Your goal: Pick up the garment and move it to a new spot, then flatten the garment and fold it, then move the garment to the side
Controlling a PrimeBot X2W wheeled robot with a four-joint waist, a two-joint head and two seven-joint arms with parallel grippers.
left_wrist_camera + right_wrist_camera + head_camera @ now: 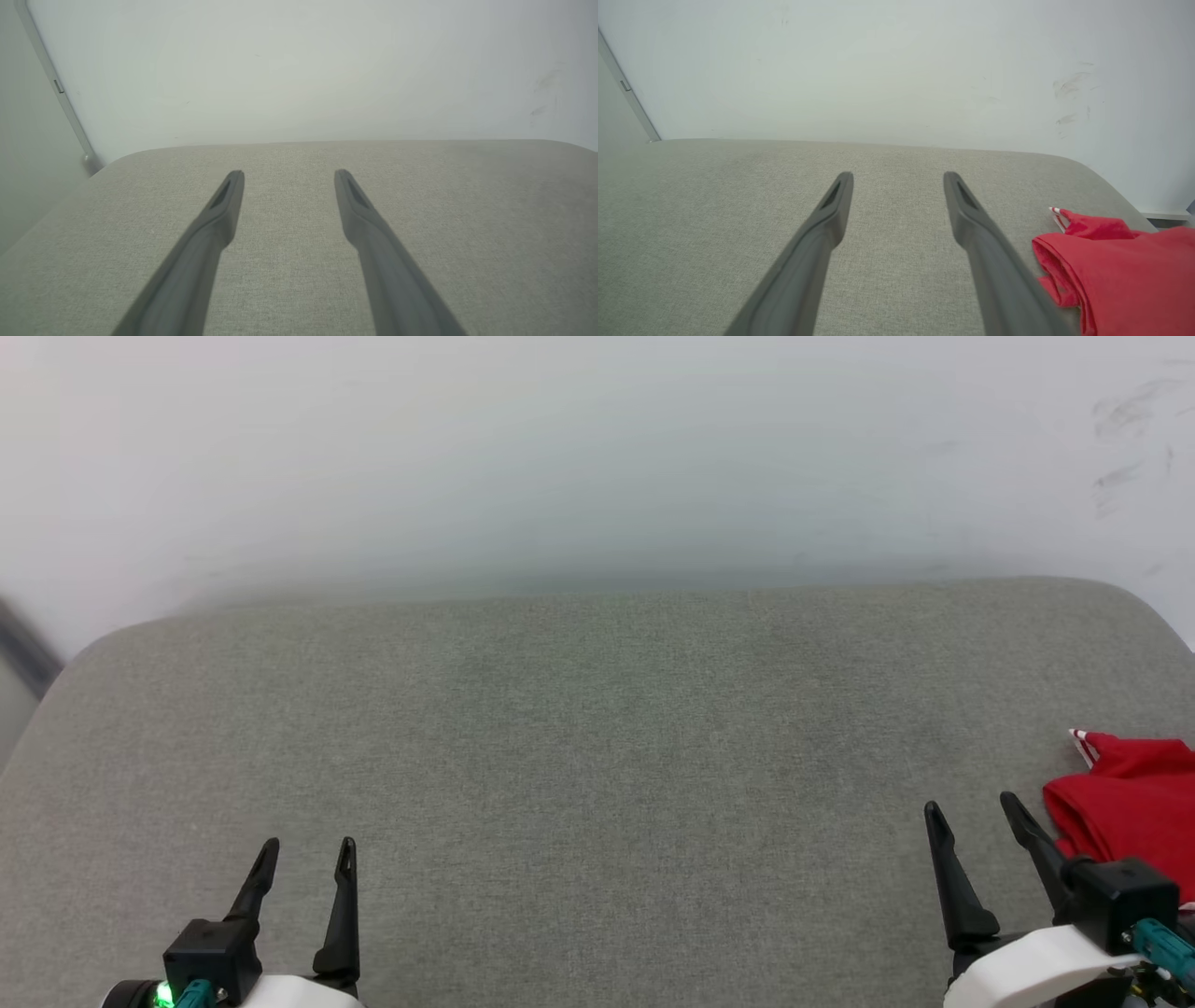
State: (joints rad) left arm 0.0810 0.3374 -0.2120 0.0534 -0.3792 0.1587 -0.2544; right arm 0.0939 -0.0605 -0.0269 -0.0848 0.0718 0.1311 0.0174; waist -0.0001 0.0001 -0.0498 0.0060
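Going across the grey fabric pad (pixel 597 737) from its left side to its right.

Past the pad's far left corner, a thin metal strip (pixel 56 88) runs slanted up the pale wall (pixel 597 448) behind the pad.

Over the pad's near left part is the left gripper (pixel 309 847). Its two dark fingers are spread wide and point toward the pad's far edge. Nothing sits between them, just pad fabric showing through the gap in the left wrist view. The tips hang well above the pad and don't touch it.

Over the pad's near right part is the right gripper (pixel 971 805). Same deal: fingers splayed fully apart, gripping nothing, aimed at the pad's far edge.

At the pad's right edge, just to the right of that gripper, lies the garment (pixel 1130 803). It's a red bundle lying on the pad, doubled over on itself with soft rolled folds on the side facing the gripper. A little bit of red-and-white striped trim pokes out at the corner nearest the pad's far edge. The rest runs out of the head view on the right. In the right wrist view the outer finger crosses in front of the cloth's edge, but it's well above the pad and doesn't touch the cloth.

Above the pad's far right corner the wall has a few dark scuff marks (pixel 1125 425).
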